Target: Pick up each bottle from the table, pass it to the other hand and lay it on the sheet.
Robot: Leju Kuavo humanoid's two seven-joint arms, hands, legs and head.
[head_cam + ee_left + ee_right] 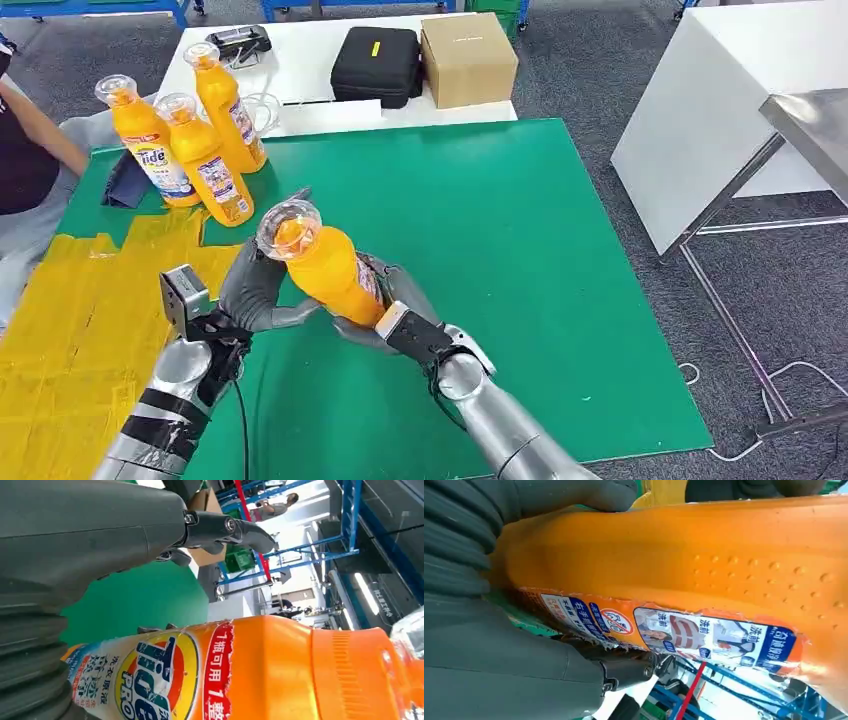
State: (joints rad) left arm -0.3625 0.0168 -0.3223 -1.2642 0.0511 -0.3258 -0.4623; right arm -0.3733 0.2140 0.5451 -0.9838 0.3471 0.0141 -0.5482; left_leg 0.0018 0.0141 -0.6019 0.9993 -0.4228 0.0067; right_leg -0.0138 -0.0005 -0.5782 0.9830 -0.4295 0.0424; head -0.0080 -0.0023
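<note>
An orange Tide bottle (325,265) with a clear cap hangs tilted above the green mat (520,250). My right hand (395,300) grips its lower body; in the right wrist view the bottle (704,565) lies tight against the right hand (499,670). My left hand (255,290) cups the bottle's upper part from the left. In the left wrist view its fingers stand apart from the bottle (250,675), with green mat showing between them. Three more orange bottles (205,160) stand at the mat's back left. The yellow sheet (70,320) lies at the left.
A person (25,140) sits at the far left by the standing bottles. Behind the mat a white table carries a black case (377,62) and a cardboard box (468,58). A white table (700,110) and a metal frame stand to the right.
</note>
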